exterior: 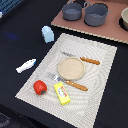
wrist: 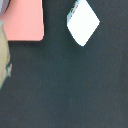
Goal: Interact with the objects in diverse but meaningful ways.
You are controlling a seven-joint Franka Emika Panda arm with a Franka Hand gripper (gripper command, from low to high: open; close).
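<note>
I can't read any text, brand, number or sign in either view. The yellow box has red marks on its top face, but at this resolution I see only blurry blotches, no letters I can make out. The light-blue carton shows no print I can resolve. In the wrist view, a white box carries a thin strip of tiny red and green specks along one edge; possibly printing, too small to read. Nothing else carries markings I can see.
</note>
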